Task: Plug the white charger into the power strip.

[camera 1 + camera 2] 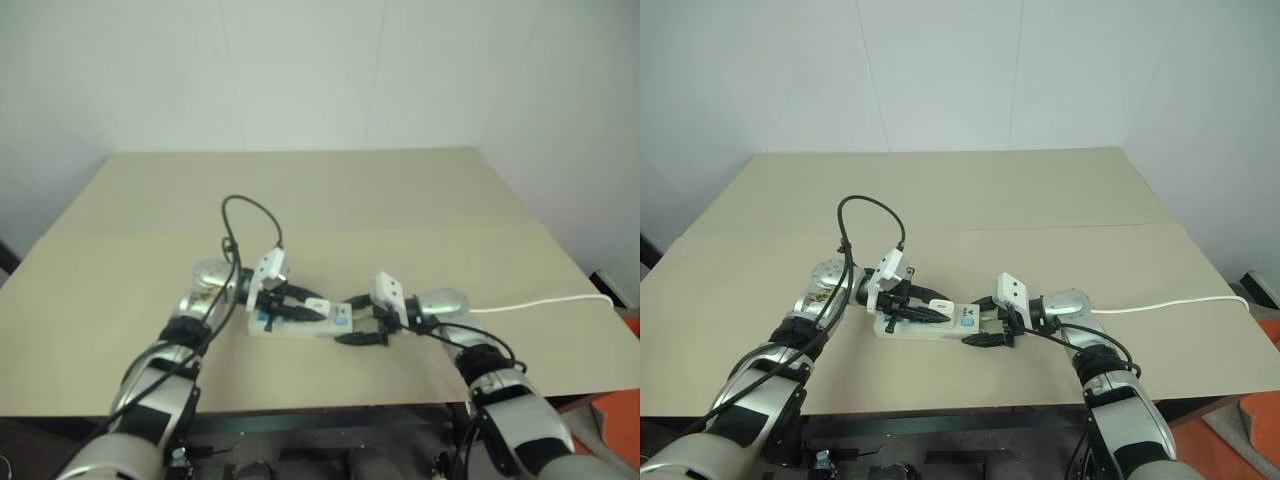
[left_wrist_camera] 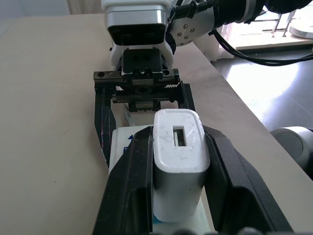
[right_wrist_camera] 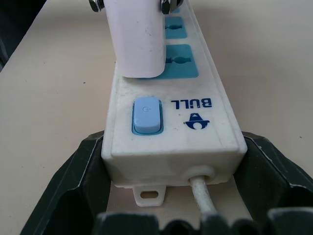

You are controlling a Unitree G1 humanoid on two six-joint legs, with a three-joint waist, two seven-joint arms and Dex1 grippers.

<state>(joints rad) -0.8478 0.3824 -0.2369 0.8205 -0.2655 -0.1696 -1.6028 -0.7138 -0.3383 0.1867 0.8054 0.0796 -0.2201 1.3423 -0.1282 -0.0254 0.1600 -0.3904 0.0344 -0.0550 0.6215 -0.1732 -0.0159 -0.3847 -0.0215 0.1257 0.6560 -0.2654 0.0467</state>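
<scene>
Gripping the white charger (image 2: 177, 169) by its two flat sides, my left gripper (image 2: 178, 196) is clamped on it over the power strip (image 3: 171, 125), which lies on the table (image 1: 400, 200). I judge the charger light, rigid and smooth, so it could slip; side contact near the body's middle suits it. My right gripper (image 3: 173, 196) straddles the strip's cord end, fingers clamped on its sides. No containers present.
</scene>
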